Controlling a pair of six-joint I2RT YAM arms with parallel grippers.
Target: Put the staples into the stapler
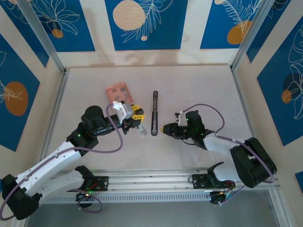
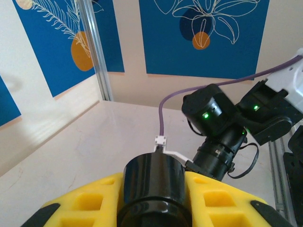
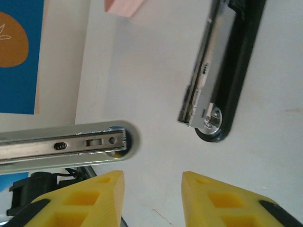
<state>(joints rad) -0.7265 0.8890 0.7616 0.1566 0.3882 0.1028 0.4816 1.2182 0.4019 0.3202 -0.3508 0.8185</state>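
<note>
The flat salmon-pink box lies on the pale table at the far left of the group, an open tray with small grey staple strips lying in it. Just right of it, well apart from the box, the stapler lies flat, a slim black bar running far to near. From the right wrist its black body carries a shiny silver metal channel with small slots and a round rivet at the rounded near end. Whether any staples sit in that channel is too small to tell. The silvery-white bar, a slotted metal channel in a grey base with a rounded tip, is close by the stapler's near end, on its left and not touching it, right at the left gripper. Its jaws are yellow and blocky, and I cannot tell whether they grip the bar. The right gripper is near the table just right of the stapler's near end, its yellow jaws parted a little with only bare table between them.
</note>
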